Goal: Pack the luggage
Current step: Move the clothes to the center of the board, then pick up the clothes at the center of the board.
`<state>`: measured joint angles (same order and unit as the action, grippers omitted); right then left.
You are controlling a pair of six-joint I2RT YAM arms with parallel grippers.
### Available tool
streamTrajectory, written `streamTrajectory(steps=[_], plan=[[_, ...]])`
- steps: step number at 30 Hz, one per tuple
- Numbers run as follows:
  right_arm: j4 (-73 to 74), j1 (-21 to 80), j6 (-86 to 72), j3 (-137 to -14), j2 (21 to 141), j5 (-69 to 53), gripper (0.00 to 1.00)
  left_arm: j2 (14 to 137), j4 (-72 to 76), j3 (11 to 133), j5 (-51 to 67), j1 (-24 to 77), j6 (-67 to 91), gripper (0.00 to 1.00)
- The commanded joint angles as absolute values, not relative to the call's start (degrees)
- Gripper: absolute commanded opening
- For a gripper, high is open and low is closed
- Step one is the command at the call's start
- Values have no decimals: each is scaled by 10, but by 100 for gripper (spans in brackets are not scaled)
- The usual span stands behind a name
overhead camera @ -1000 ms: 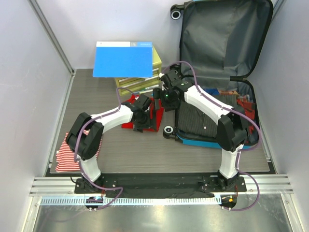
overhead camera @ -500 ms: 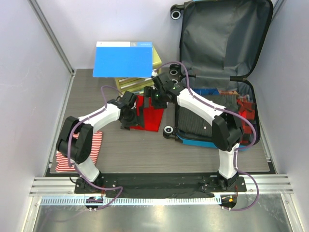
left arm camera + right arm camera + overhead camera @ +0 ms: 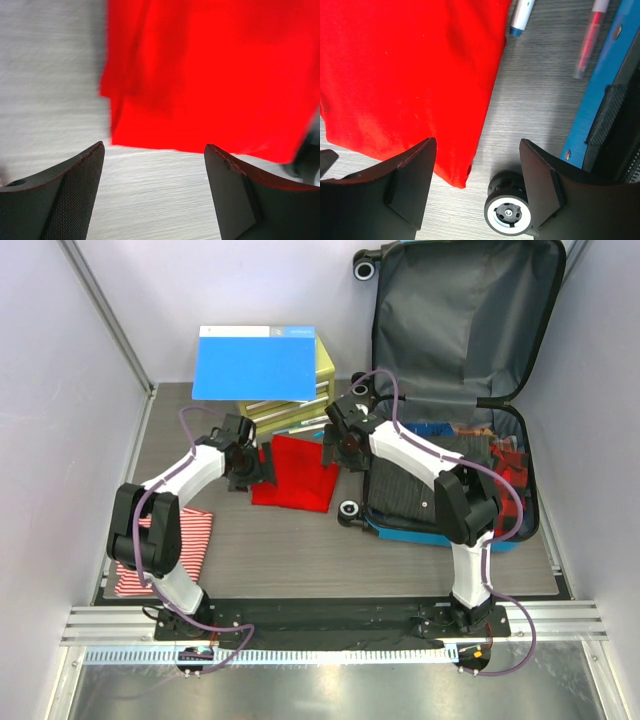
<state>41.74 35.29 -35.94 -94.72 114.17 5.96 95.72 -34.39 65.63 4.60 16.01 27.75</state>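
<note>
The luggage (image 3: pixel 460 320) lies open at the right, its grey-lined lid leaning on the back wall and folded clothes in its base. Its blue edge (image 3: pixel 600 90) and a black wheel (image 3: pixel 507 212) show in the right wrist view. A folded red cloth (image 3: pixel 297 472) lies flat on the table just left of it. My left gripper (image 3: pixel 256 466) hangs open at the cloth's left edge, over bare table (image 3: pixel 155 190), with the cloth (image 3: pixel 210 75) ahead. My right gripper (image 3: pixel 338 448) is open above the cloth's right edge (image 3: pixel 477 185), between cloth (image 3: pixel 410 75) and wheel, holding nothing.
A flat blue folder (image 3: pixel 255 362) rests on a yellow-green drawer box (image 3: pixel 325 365) behind the cloth. A red-and-white striped cloth (image 3: pixel 165 550) lies at the front left. Two pens (image 3: pixel 522 15) (image 3: pixel 590 40) lie between the red cloth and the luggage.
The left gripper has drawn back leftward off the red cloth, and the right one has come lower over its right edge. The cloth now lies uncovered and flat.
</note>
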Motion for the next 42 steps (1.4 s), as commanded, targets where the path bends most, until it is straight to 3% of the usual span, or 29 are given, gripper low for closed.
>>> streamTrajectory(steps=[1, 10, 20, 29, 37, 40, 42], plan=[[435, 357, -367, -963, 1150, 89, 73, 962, -264, 691, 111, 162, 279, 81], [424, 368, -394, -978, 1208, 72, 73, 1008, -192, 673, 163, 162, 284, 80], [418, 367, -390, -992, 1247, 55, 73, 998, -210, 641, 157, 157, 272, 80], [355, 367, -397, -959, 1244, -11, 67, 985, -216, 613, 160, 156, 267, 80], [348, 364, -396, -952, 1260, -24, 57, 977, -215, 604, 160, 156, 265, 80], [347, 362, -394, -949, 1267, -33, 49, 976, -214, 603, 161, 156, 265, 80], [349, 361, -395, -948, 1268, -45, 38, 975, -221, 608, 161, 156, 262, 80]])
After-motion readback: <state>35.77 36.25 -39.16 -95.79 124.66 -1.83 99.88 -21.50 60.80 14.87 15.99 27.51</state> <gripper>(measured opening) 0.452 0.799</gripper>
